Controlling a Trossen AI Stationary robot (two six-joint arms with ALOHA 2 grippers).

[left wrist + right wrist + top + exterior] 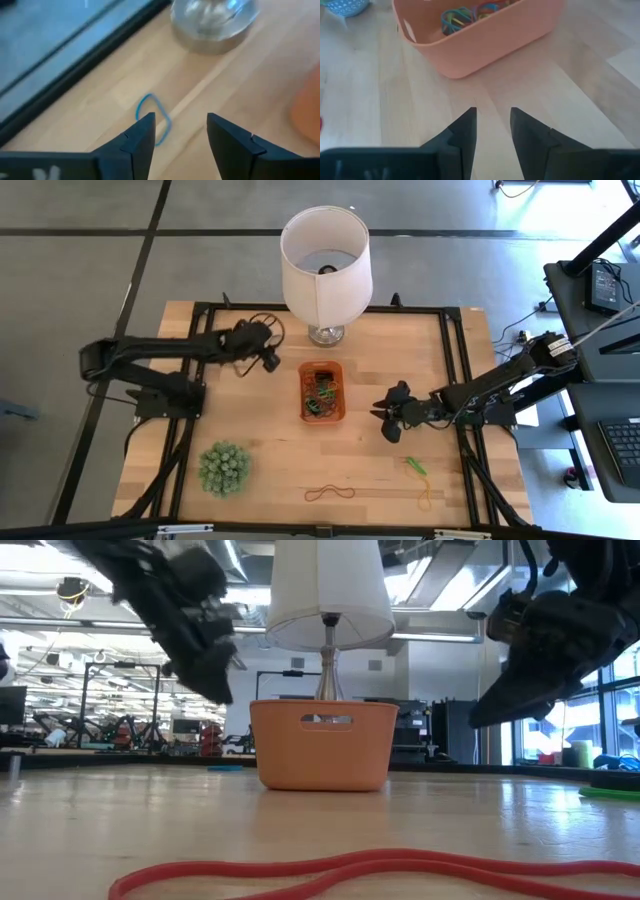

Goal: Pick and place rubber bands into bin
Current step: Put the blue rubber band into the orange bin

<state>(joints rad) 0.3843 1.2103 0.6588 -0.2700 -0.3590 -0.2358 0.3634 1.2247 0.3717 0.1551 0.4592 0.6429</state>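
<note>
1. The left gripper (268,358), released and grasping nothing, hangs at centre-left of the high view, near the lamp (325,265) base; a blue rubber band (154,119) lies on the counter (250,420) just past its fingertips.
2. The right gripper (388,417), jaws parted and empty, waits right of the bin (322,391).
3. The orange bin sits mid-counter, holding several rubber bands (320,392).
4. More bands (330,493) lie along the frame's lower edge, right of a spiky green plant (224,468).

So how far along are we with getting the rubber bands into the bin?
Partway. Several bands already lie in the orange bin. Nothing is held: the left hand is open above a blue band by the lamp base, and the right hand is open. A red-brown band, a green one and a yellow one remain.
</note>
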